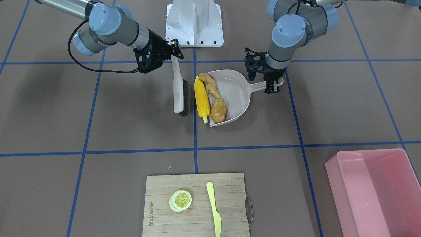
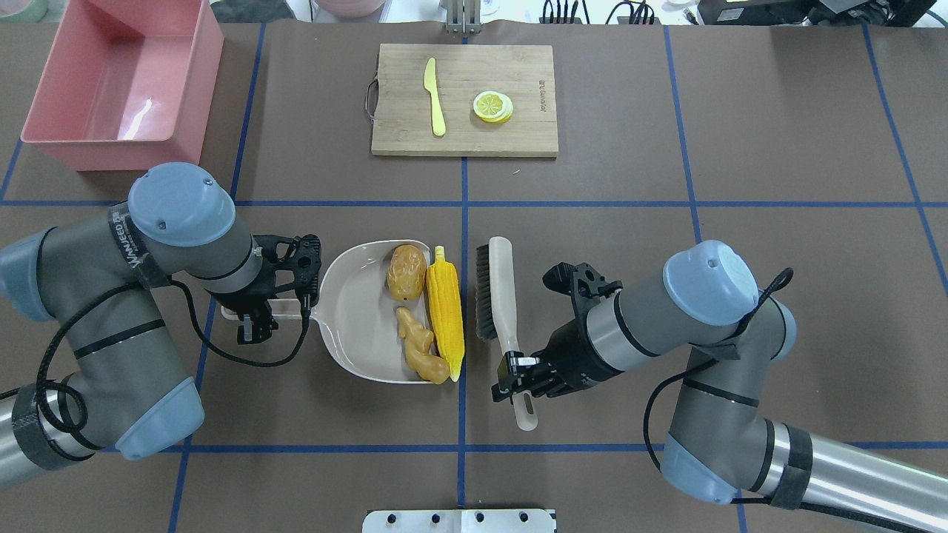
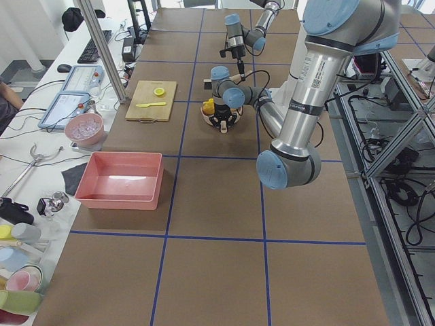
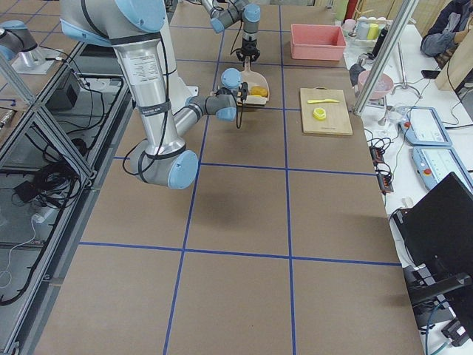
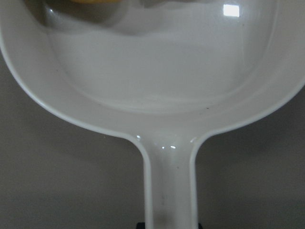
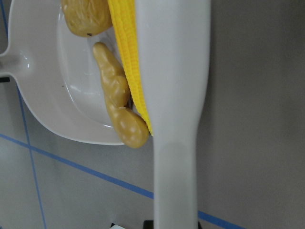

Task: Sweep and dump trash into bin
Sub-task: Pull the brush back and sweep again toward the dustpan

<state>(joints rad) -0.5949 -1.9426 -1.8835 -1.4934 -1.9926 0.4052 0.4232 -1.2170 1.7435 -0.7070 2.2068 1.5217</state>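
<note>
**Trash at the dustpan, bin far off**

In the overhead view, the pink bin (image 2: 111, 152) sits upper left, well apart from the rest. At centre-left the left gripper (image 2: 255, 330) is clenched on the handle of the dustpan (image 2: 355, 311). The potato (image 2: 406, 272) and ginger root (image 2: 421, 352) lie inside it, and the corn cob (image 2: 445, 311) lies along its open lip. Just right of these, the right gripper (image 2: 515, 377) grasps the brush (image 2: 496, 289) by its handle.

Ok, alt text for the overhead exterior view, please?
The left hand holds a beige dustpan by its handle and the right hand holds a brush beside it, mid-table. A potato and a ginger root lie in the pan, a corn cob along its open edge. A pink bin stands at the far left, apart.
</note>
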